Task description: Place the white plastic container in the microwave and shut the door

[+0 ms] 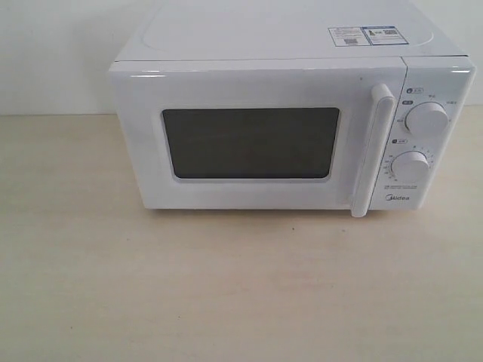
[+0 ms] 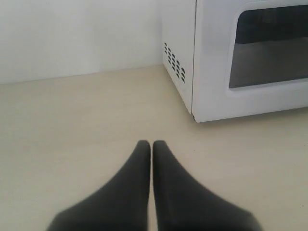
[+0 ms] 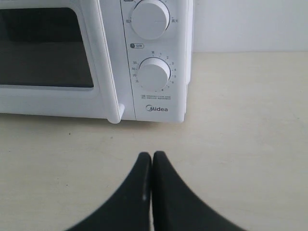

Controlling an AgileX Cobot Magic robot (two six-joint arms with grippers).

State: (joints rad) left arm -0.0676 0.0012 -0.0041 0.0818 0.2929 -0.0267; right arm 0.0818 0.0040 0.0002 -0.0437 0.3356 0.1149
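The left gripper (image 2: 152, 144) has its two black fingers (image 2: 130, 187) pressed together tip against tip, with nothing between them; it hangs over the pale wooden table (image 2: 67, 115), clear of everything. Ahead of it and off to one side is the microwave (image 2: 202, 57), seen from its left front corner; the rows of small vent slots (image 2: 174, 61) on that side wall show plainly.

The right gripper (image 3: 152, 155) is the same: its black fingers (image 3: 171, 197) are closed on each other and hold nothing; it is above bare tabletop. In front of it, near but not touching, is the microwave's control panel; the lower knob (image 3: 154, 73) and the Midea mark (image 3: 157, 109) are straight ahead, and the upper knob (image 3: 150, 18) sits above them.

From where I stand, the microwave is set squarely on the table, towards the back by the white wall (image 1: 53, 53). The door (image 1: 249, 87) is shut flush with the front; its dark window (image 1: 250, 143) gives nothing away. The white bar handle (image 1: 373, 151) stands upright between the window and the two knobs. A pair of stickers (image 1: 362, 35) lies on the top, towards the right rear corner.

Whether the white plastic container is behind that dark window, I cannot tell; the glass is too dark to see through.
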